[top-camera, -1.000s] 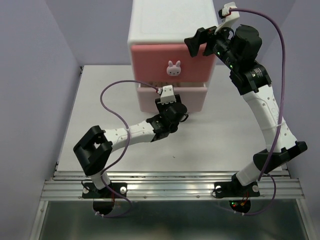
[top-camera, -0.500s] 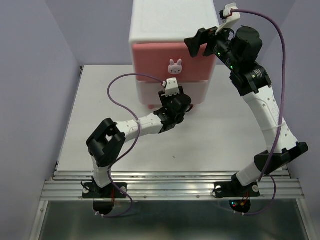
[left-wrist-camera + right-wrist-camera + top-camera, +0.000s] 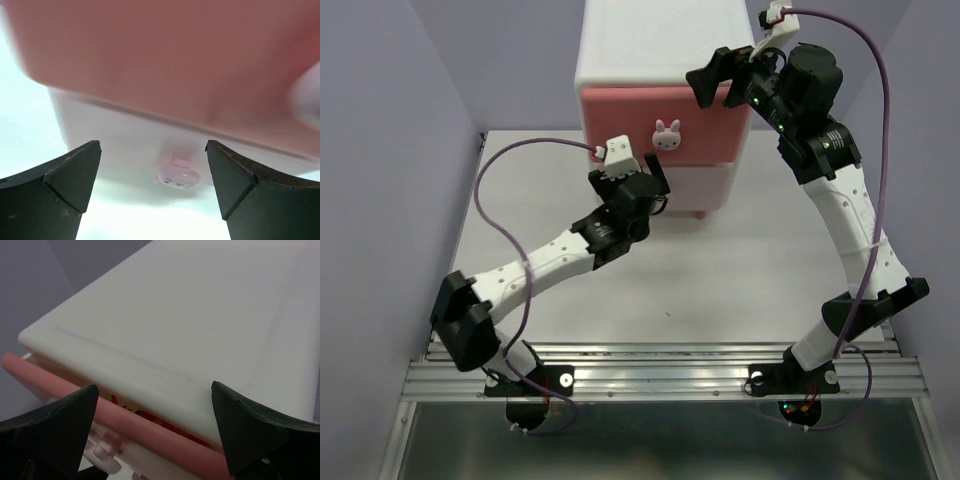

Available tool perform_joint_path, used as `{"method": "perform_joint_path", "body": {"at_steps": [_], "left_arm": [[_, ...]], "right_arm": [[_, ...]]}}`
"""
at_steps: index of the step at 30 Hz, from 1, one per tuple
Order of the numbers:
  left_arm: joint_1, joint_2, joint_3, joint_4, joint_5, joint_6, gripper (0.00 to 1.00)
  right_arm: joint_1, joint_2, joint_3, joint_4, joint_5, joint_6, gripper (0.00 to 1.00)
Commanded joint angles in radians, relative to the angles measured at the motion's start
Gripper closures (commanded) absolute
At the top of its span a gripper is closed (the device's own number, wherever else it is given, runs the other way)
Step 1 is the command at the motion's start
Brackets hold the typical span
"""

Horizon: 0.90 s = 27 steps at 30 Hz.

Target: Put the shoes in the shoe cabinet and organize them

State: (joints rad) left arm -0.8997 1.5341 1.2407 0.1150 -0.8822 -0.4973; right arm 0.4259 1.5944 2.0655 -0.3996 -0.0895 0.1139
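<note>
Left hand (image 3: 152, 146) gapes before a pale pink knob (image 3: 178, 176), hidden from overhead.

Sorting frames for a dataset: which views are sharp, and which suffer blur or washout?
Top external: sharp, evenly lit, the cabinet clear. Left wrist: very close, so the darker pink drawer front and the knob are blurred, pale areas washed out. Right wrist: cabinet top fairly sharp, fingers nearly black.

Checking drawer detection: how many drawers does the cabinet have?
2. The dark pink upper drawer sits just under the cabinet top. The pale pink lower drawer is directly below it. No others appear hidden.
</note>
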Motion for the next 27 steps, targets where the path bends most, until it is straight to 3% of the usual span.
{"method": "perform_joint_path", "body": {"at_steps": [1,4,8,12,13,19,22,27], "left_arm": [[-0.016,-0.243,0.011,-0.185,0.020,0.019,0.01],[-0.016,-0.355,0.043,-0.314,0.087,0.000,0.01],[-0.010,-0.410,0.156,-0.553,0.045,-0.070,0.01],[0.082,-0.439,0.249,-0.704,0.179,-0.073,0.01],[0.152,-0.446,0.258,-0.748,0.236,-0.082,0.01],[0.401,-0.517,0.218,-0.710,0.371,-0.072,0.01],[0.572,-0.517,0.157,-0.703,0.445,-0.060,0.01],[0.688,-0.519,-0.007,-0.655,0.450,-0.049,0.01]], "right_arm": [[-0.004,0.076,0.077,-0.174,0.083,0.075,0.00],[-0.004,0.125,0.198,-0.173,0.155,0.099,0.00],[-0.004,0.180,0.362,-0.173,0.301,0.118,0.00],[-0.027,0.188,0.424,-0.192,0.479,0.108,0.00],[-0.098,0.181,0.415,-0.211,0.485,0.172,0.00],[-0.363,0.069,0.171,-0.277,0.301,0.369,0.00],[-0.458,0.035,0.055,-0.283,0.260,0.366,0.00],[-0.536,-0.040,-0.169,-0.277,0.264,0.320,0.00]]}}
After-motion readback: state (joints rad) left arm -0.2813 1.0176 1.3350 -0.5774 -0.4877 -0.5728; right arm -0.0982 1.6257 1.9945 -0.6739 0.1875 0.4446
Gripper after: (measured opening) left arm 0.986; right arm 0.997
